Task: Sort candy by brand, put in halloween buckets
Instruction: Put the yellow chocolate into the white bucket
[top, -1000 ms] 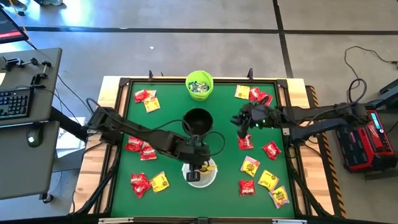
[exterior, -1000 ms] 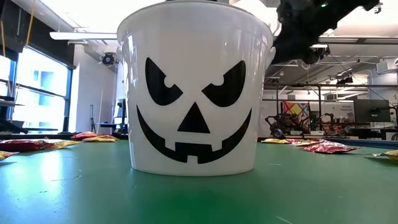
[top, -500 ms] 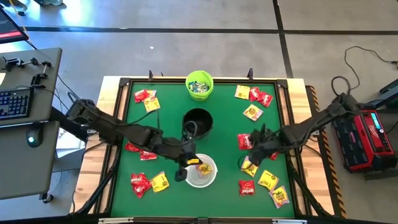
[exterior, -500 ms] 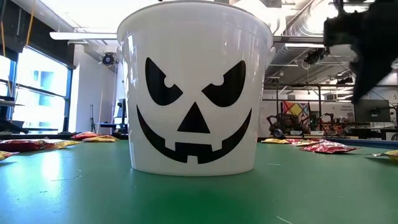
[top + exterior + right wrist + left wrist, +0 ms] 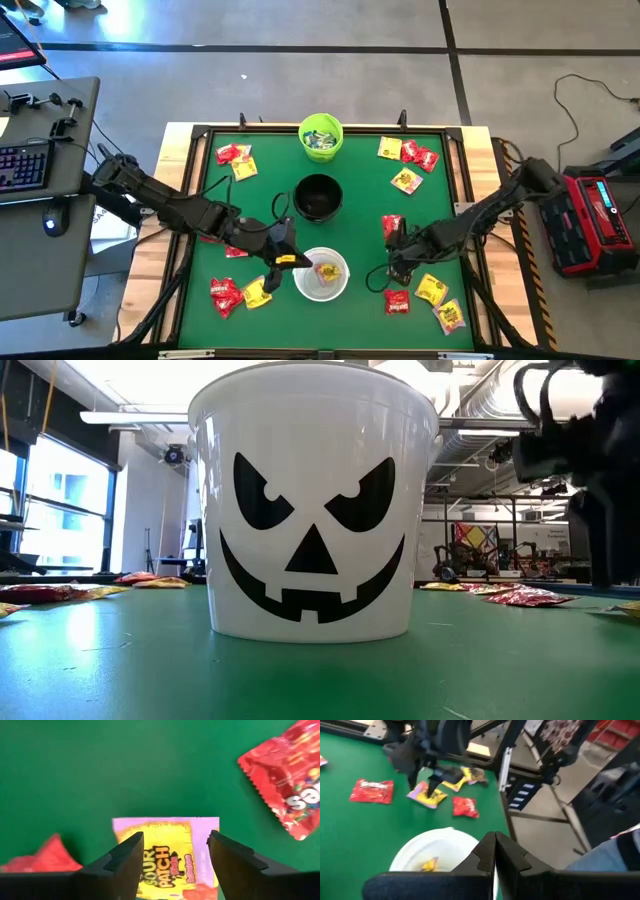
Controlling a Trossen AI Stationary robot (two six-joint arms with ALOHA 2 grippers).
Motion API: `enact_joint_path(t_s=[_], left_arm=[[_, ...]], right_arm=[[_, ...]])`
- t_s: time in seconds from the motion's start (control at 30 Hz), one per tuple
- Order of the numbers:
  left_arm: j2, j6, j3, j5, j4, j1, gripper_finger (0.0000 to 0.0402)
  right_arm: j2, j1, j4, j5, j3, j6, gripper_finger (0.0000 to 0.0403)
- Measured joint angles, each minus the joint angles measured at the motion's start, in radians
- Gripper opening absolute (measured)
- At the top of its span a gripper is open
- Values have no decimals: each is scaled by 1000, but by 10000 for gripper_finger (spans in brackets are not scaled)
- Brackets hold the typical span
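We see our left gripper (image 5: 278,262) hanging just beside the white bucket (image 5: 322,274), on its left, fingers (image 5: 492,855) pressed together with nothing between them. From the left wrist view the bucket's rim (image 5: 415,855) lies right below those closed fingers, and a yellow packet (image 5: 430,865) shows inside it.

Our right gripper (image 5: 399,268) is low over the mat (image 5: 355,215), to the right of the white bucket. Its fingers (image 5: 122,857) are spread, one on each side of a yellow Sour Patch packet (image 5: 167,855) that lies flat on the green. They straddle the packet; we cannot tell whether they touch it. A red packet (image 5: 287,785) lies near on one side, and another red one (image 5: 42,857) on the other.

The black bucket (image 5: 318,197) stands in the middle of the mat, and the green bucket (image 5: 321,137) at the far edge, with pale packets in it. The white bucket is nearest the front; in the low view its black jack-o'-lantern face (image 5: 313,540) fills the frame, with the right arm (image 5: 590,450) dark at the side.

Loose candy is in five groups: red and yellow at the far left (image 5: 235,158), red at mid left (image 5: 222,238), red and yellow at the near left (image 5: 238,293), and more at the far right (image 5: 408,158) and near right (image 5: 432,292).
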Motion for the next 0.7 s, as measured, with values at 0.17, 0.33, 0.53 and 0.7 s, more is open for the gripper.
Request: enact_joint_path(t_s=[0.17,0.33,0.53,0.7], left_arm=[[2,-19,0,-30,-12,-34,0],[2,-31,0,-66,-16,-68,0],[2,-47,0,-89,-22,-104,0],[2,-38,0,-130,-25,-122,0]], right_arm=[[60,1,17,-46,0,-32,181],[87,1,33,-63,0,-43,133],[85,-2,37,-67,2,-65,39],[85,-1,31,-57,51,-78,9]])
